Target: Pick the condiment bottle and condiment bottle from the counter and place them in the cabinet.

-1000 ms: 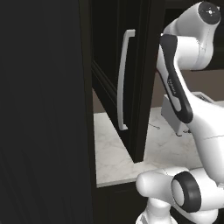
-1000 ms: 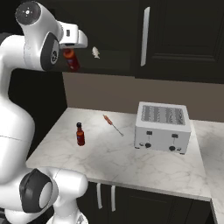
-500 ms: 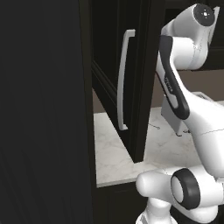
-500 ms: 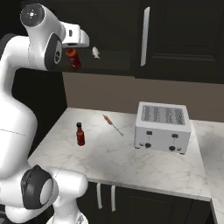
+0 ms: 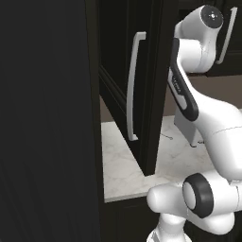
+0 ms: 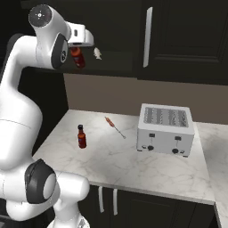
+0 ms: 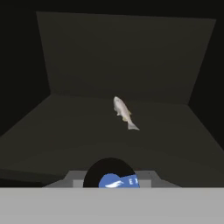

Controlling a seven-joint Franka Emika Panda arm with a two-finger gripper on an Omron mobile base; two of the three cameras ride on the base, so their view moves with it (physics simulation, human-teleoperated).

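High at the upper left of the right base view, my gripper (image 6: pixel 78 50) is shut on a red-orange condiment bottle (image 6: pixel 78 58) at the dark mouth of the near-black cabinet (image 6: pixel 116 26). Seen from the hand, this bottle (image 7: pixel 114 177) is a dark round top with a blue and white label between my fingertips, and the cabinet's shelf floor (image 7: pixel 78 131) stretches ahead. A second red condiment bottle (image 6: pixel 82 136) with a dark cap stands upright on the white marble counter (image 6: pixel 133 164), well below the gripper.
A small silver fish (image 7: pixel 124 112) lies on the shelf ahead of the gripper. A silver toaster (image 6: pixel 164 129) and a thin red-tipped stick (image 6: pixel 115 127) sit on the counter. The open cabinet door (image 5: pixel 153 94) with its pale handle (image 5: pixel 132 90) juts over the counter (image 5: pixel 123 170).
The gripper has carried the held bottle a little to the right, closer to the fish and the cabinet opening. The bottle on the counter has not moved.
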